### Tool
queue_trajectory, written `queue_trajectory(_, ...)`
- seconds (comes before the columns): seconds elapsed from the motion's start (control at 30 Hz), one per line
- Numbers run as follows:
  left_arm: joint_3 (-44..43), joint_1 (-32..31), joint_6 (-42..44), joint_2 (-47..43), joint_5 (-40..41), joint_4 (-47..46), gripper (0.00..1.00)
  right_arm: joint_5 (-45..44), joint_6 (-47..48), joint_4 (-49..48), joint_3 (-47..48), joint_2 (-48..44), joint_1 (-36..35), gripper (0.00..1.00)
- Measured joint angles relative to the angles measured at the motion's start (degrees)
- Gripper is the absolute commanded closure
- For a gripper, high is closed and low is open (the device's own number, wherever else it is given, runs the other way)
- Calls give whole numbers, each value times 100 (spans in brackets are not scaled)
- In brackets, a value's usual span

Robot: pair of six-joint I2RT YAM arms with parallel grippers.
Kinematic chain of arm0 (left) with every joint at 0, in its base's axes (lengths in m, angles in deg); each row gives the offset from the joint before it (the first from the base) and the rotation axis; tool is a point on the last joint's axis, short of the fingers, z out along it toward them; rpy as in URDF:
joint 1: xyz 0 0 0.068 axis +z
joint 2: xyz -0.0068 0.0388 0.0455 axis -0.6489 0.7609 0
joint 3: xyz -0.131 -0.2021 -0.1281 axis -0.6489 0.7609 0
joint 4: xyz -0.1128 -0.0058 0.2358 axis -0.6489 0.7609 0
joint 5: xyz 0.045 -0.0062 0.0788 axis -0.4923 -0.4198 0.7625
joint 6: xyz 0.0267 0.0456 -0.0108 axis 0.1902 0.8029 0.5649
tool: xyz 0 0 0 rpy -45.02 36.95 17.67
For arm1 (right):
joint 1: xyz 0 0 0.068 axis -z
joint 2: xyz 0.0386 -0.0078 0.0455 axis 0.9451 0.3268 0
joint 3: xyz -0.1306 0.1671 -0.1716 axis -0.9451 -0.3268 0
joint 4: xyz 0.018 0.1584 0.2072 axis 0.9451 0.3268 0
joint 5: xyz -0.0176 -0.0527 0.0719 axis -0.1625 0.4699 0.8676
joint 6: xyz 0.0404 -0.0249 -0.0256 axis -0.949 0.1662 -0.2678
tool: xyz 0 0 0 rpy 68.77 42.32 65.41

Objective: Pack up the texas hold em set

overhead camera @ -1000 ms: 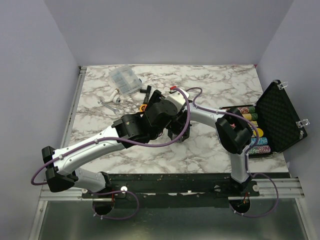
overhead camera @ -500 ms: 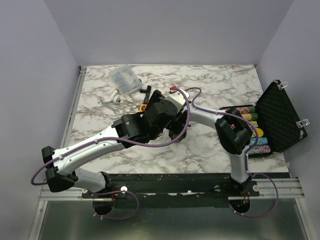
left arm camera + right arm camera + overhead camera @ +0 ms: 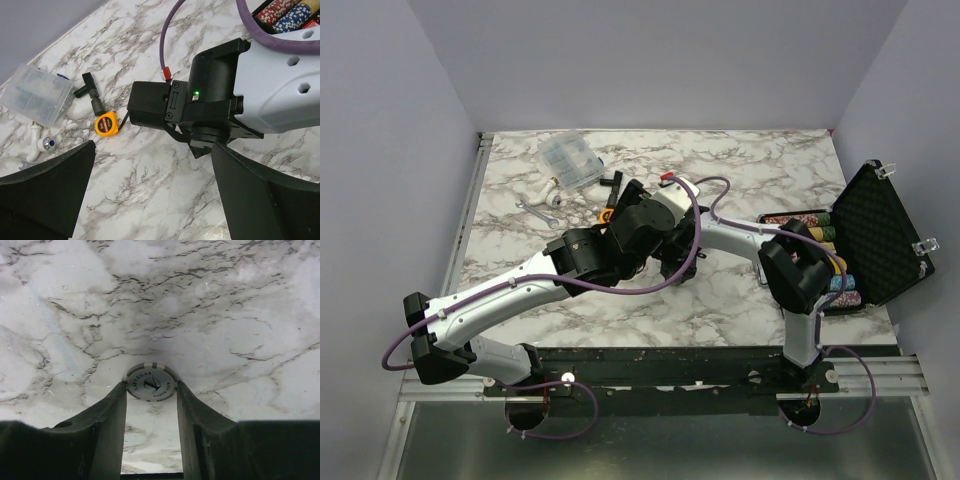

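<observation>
Marble tabletop (image 3: 740, 170), walled on the left, far and right sides. The far-right and near-centre areas lie bare. The far-left corner holds a clear compartment box (image 3: 570, 160), with an orange tape measure (image 3: 106, 124) and a black T-shaped piece (image 3: 90, 92) near it.

The black briefcase (image 3: 880, 235) sits against the right edge, its long axis running near to far. Its lid stands raised and leans right, with the foam face turned left toward the arms. The chip rows (image 3: 817, 228) lie side by side in the base. The right arm's elbow overhangs the near-left part of the case.

Both arms meet over the middle of the tabletop, well left of the case.

The right gripper (image 3: 151, 387) points down at the marble. Its jaws are closed to a narrow gap, and the fingertips (image 3: 120, 390) touch opposite edges of the white disc (image 3: 150, 381). The disc is round, with its printed face toward the wrist camera. Whether it rests on the marble or is raised cannot be told. From above it is hidden under the arms.

The left gripper (image 3: 154, 150) hangs above the right wrist. Its jaws are spread wide and hold nothing.
</observation>
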Motion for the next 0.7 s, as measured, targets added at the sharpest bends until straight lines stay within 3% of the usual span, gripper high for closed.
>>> queue_trajectory(0.4, 0, 0, -2, 0, -2, 2, 1, -118, -254, -420, -944, -726, 243, 99)
queue_trajectory(0.7, 50, 0, -4, -2, -35, -72, 1, 94, -452, -903, -1810, -1950, 693, 99)
